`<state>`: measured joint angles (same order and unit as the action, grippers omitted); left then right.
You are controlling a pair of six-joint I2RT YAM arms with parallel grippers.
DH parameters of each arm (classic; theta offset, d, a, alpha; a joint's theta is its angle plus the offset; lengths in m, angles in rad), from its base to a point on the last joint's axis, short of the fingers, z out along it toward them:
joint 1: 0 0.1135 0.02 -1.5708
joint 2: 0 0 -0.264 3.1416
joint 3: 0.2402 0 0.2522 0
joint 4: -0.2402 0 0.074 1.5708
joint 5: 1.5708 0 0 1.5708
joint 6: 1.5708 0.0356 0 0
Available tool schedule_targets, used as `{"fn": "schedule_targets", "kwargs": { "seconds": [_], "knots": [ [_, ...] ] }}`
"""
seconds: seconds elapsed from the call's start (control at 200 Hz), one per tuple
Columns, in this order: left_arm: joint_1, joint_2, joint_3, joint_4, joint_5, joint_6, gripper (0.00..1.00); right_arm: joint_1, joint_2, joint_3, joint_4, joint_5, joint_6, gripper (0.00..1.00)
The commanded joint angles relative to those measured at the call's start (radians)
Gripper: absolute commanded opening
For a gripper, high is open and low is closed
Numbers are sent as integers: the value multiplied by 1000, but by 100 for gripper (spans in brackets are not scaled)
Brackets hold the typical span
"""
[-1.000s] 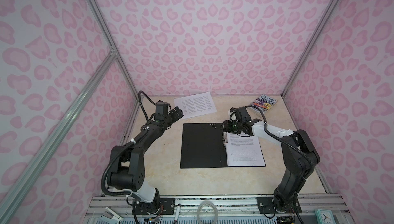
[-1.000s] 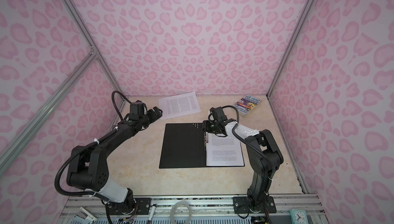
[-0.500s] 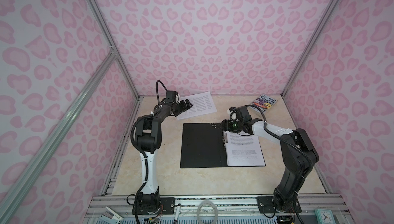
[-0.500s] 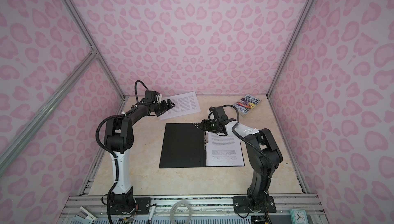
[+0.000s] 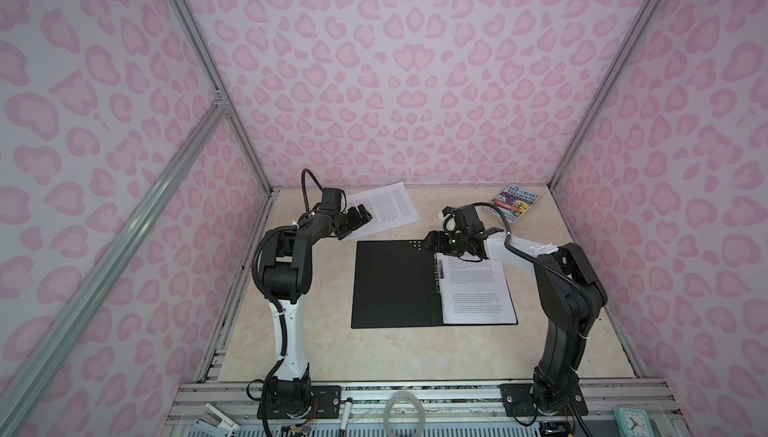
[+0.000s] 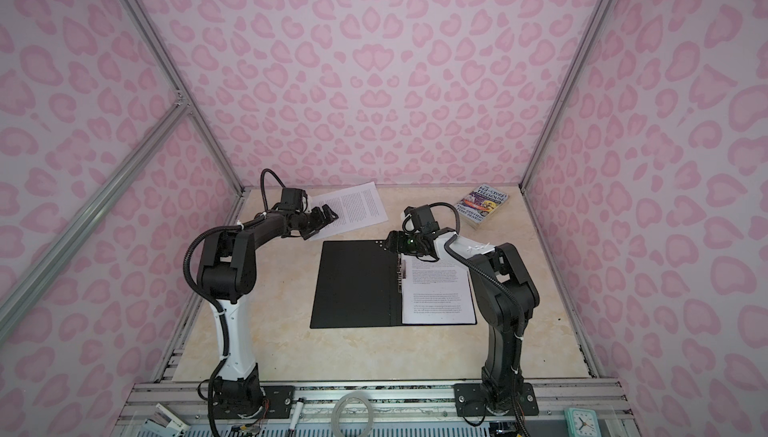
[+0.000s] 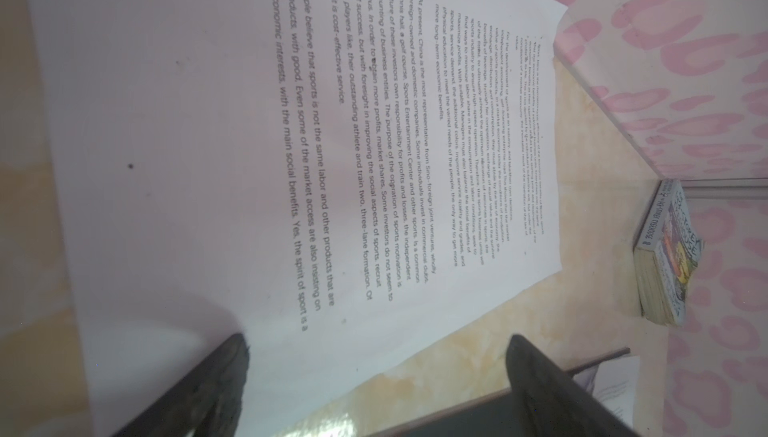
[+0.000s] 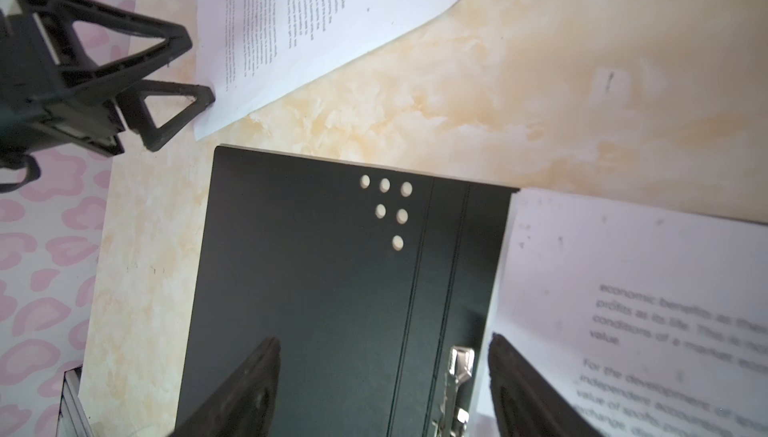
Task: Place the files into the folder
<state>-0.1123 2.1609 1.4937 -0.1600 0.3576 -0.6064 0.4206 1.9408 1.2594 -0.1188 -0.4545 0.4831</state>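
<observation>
jaws first: the left gripper [image 7: 378, 337] has its two black fingers spread wide with nothing between them. it hangs low over the near corner of the loose files [image 7: 291, 144]; whether a fingertip touches the paper i cannot tell. those files are a stack of white printed sheets lying flat at the back of the table [image 5: 395, 356], outside the folder, far corner up against the back wall. you can read the top sheet in the left wrist view: "at present, china is the most representative from sino-foreign joint ventures", and lower, "some people believe that sports is not the same labor and other products".

over to the right gripper [image 8: 382, 339]: fingers apart too, gripping nothing, straddling the spine at the far end of the folder [image 8: 311, 289]. the metal clip [image 8: 457, 376] shows between them, one finger over the black cover, the other over the filed pages [image 8: 623, 289]. the words "economic benefits" and "for the development" show there, the rest is blurred.

the folder lies open and flat mid-table in both top views, black inside up, filed pages on its right half. the left half is bare but for six small round holes [image 8: 388, 206] in a triangle beside the spine.

back right corner: a paperback book [image 5: 515, 204], cover reading "storey treehouse", the number on it too small to read. pink blotch-print walls [image 5: 395, 60] all round.
</observation>
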Motion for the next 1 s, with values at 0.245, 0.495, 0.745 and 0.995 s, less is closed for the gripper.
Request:
{"fn": "schedule_targets", "kwargs": {
  "seconds": [0.245, 0.495, 0.745, 0.995],
  "knots": [
    [16, -271, -428, -9, -167, -209, 98, 65, 141, 194, -43, -32, 11, 75],
    [-12, -472, -672, 38, -142, -270, 98, 87, 197, 290, -84, -38, -5, 73],
    [-155, -614, -743, 54, -113, -268, 98, 127, 312, 464, -185, -50, -43, 69],
    [-72, -777, -739, -26, -164, -267, 100, 171, 366, 569, -251, -62, -78, 63]
  ]
}}
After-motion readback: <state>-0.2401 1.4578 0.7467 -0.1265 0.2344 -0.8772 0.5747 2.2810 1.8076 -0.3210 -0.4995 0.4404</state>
